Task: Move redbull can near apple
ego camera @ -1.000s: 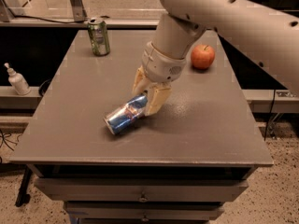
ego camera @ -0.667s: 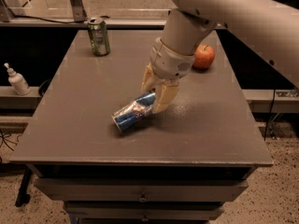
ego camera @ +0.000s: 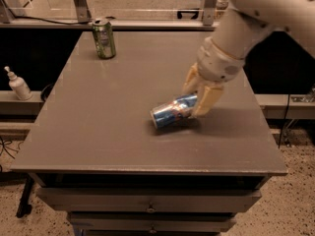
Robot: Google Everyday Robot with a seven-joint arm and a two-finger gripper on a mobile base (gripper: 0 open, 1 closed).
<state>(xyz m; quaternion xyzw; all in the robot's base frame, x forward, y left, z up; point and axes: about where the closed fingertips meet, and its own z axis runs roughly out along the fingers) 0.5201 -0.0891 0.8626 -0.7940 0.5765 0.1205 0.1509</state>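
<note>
The redbull can (ego camera: 171, 114), blue and silver with red markings, is tilted on its side over the right middle of the grey table (ego camera: 98, 112). Its silver end points toward the front left. My gripper (ego camera: 196, 100) comes down from the upper right, and its tan fingers (ego camera: 205, 101) are shut on the can's far end. The apple is hidden, with my arm covering the back right of the table.
A wider green can (ego camera: 104, 38) stands upright at the table's back left. A white pump bottle (ego camera: 18, 84) sits on a ledge to the left of the table. Drawers are below the table's front edge.
My gripper has carried the redbull can to the right across the table. The apple showed at the back right before and is now covered by my arm.
</note>
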